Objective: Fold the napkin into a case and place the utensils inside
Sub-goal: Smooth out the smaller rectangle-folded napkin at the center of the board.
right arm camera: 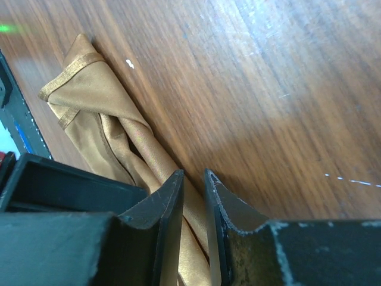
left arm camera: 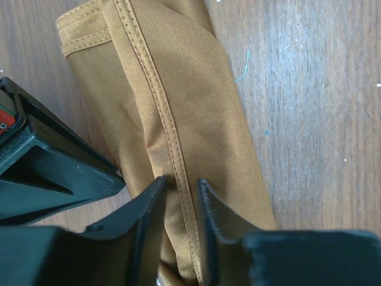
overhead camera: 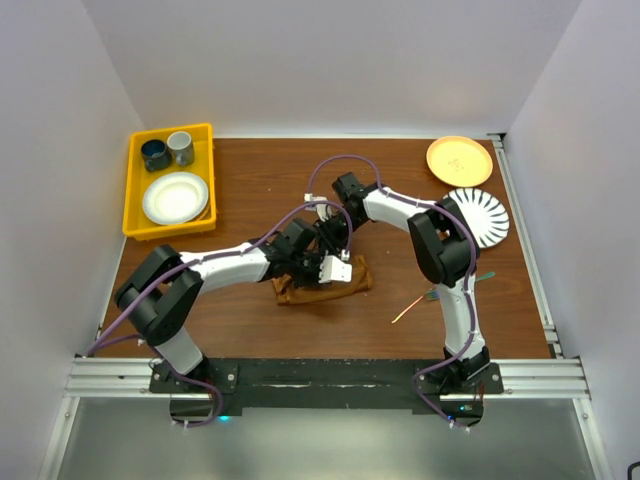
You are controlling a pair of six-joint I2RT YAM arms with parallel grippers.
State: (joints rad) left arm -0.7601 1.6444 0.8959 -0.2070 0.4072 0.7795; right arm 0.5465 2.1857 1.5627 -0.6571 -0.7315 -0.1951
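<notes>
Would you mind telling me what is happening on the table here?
Both arms are working on the napkin, which lies folded into a narrow strip on the table. The left gripper and the right gripper are each closing on a fold of it. The utensils lie loose to its right, not yet inside.

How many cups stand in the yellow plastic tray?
2: a dark blue cup in the far left corner of the yellow plastic tray, a grey cup just beside it. None seems hidden.
</notes>
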